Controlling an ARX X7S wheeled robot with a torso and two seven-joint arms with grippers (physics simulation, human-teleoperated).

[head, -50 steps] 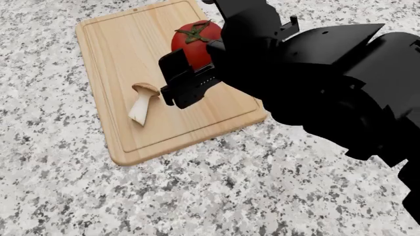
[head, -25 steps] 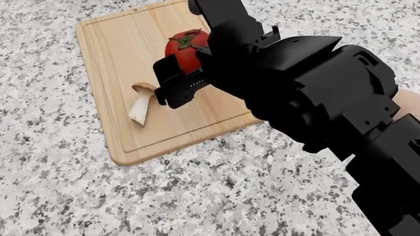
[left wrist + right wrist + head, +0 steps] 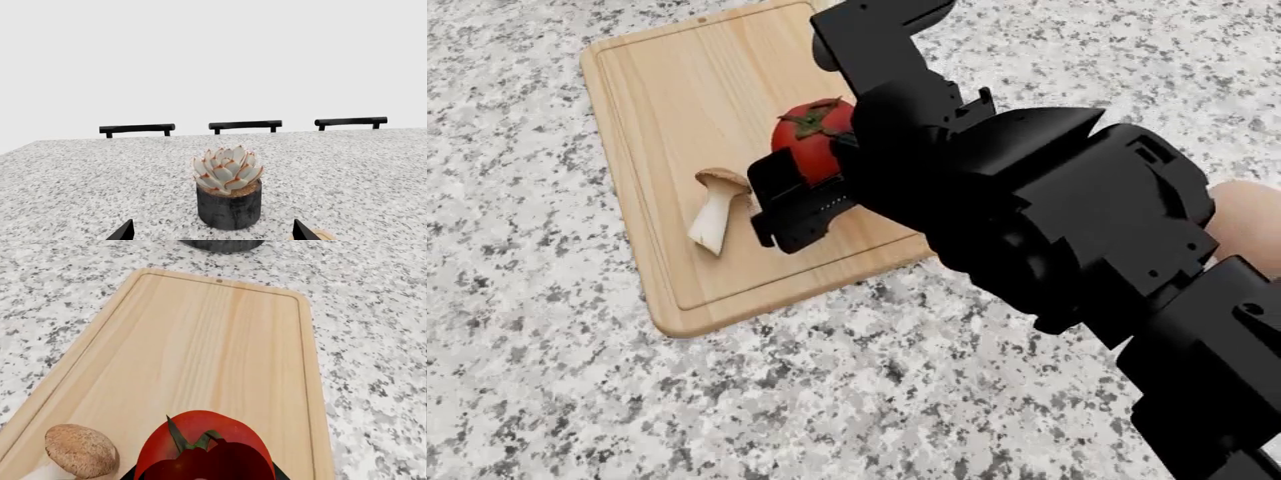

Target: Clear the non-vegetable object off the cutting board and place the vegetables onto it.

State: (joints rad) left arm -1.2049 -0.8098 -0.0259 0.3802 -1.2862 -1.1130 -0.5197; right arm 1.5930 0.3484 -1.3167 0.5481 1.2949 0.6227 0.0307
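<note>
Right gripper (image 3: pixel 814 165) clamped around tomato (image 3: pixel 811 140), over board's (image 3: pixel 667 110) middle. Mushroom (image 3: pixel 717 208) lay on board beside it, toward the left edge. Beige lump (image 3: pixel 1248 225) sat on counter (image 3: pixel 827 400), off board's right. Left jaws spread, empty, facing succulent (image 3: pixel 227 192).

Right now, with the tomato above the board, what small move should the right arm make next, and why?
Probably open the right gripper and release the tomato: it already sits over the cutting board, beside the mushroom, so both vegetables would then be placed.
</note>
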